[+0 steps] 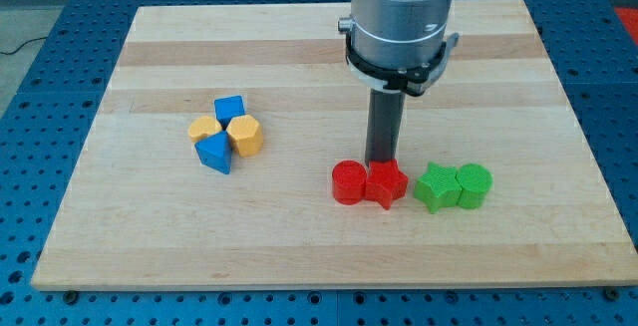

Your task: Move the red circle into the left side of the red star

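The red circle (349, 182) stands on the wooden board (319, 57), touching the left side of the red star (386, 184) at the view's lower middle. My tip (380, 163) is just behind the two red blocks, over the seam between them, close to the star's top edge. The rod (383, 127) rises straight up to the grey arm body (399, 17).
A green star (436, 186) and a green circle (474, 185) touch each other right of the red star. At the view's left is a cluster: a blue block (229, 108), an orange block (204, 129), an orange hexagon (245, 136), a blue triangle (214, 153).
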Controlling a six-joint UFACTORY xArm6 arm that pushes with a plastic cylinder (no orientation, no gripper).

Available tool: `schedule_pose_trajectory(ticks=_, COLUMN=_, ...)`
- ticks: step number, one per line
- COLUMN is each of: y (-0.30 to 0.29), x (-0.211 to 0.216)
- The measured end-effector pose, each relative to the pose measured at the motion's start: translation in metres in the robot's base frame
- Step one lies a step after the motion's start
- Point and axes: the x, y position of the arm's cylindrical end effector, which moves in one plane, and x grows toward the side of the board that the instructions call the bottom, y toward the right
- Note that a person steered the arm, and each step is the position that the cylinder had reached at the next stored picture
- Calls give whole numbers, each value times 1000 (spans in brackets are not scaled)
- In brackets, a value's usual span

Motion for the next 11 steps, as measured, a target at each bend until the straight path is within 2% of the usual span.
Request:
schedule_pose_trajectory(ticks=2, y=0, x=2)
schedule_pose_trajectory(ticks=4, y=-8, x=-17)
schedule_pose_trajectory(ticks=6, y=-46, x=-23)
schedule_pose_trajectory(ticks=11, y=-62, x=13)
